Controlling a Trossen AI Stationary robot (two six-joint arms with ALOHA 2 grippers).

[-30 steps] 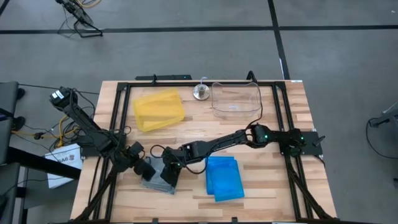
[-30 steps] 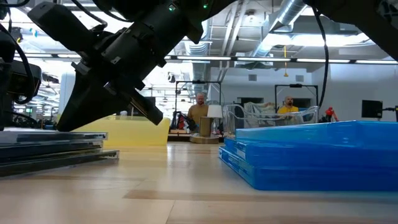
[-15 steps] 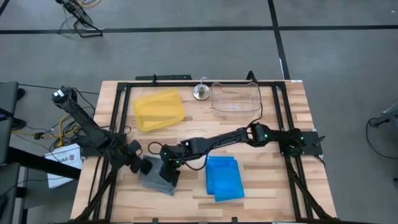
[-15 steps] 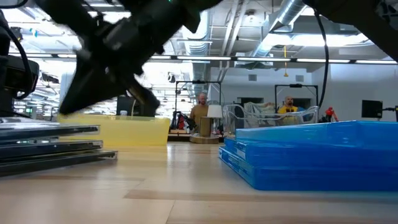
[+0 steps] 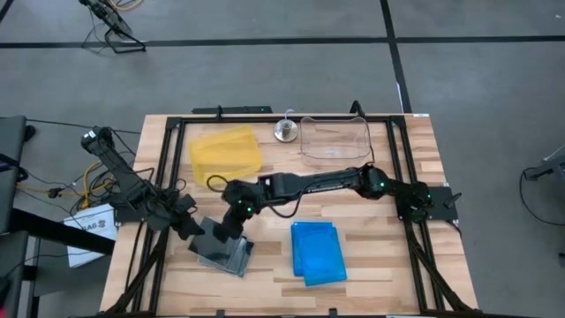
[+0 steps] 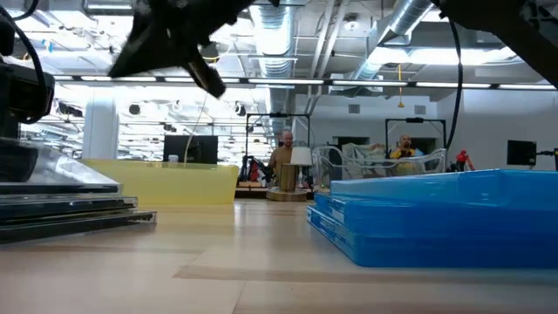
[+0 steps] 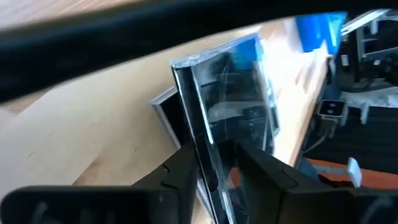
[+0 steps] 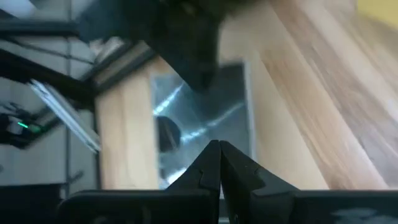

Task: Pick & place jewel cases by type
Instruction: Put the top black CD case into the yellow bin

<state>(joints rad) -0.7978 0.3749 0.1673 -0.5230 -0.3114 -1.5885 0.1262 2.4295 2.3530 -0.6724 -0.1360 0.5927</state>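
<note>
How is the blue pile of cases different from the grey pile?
The blue pile is bright see-through blue; the grey pile is clear grey with shiny dark insides. The blue pile lies alone, near the table's middle; the grey pile lies further left, where the left gripper pinches its top case. Both are thin square cases stacked flat.

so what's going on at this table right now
Two robot arms are sorting jewel cases. The left tool is pinching the edge of the top clear-grey case on the stack of clear-grey cases near the table's front left. The right tool, shut and holding nothing, is rising well above that stack. The blue cases lie stacked to the right. The yellow tray sits behind.
</note>
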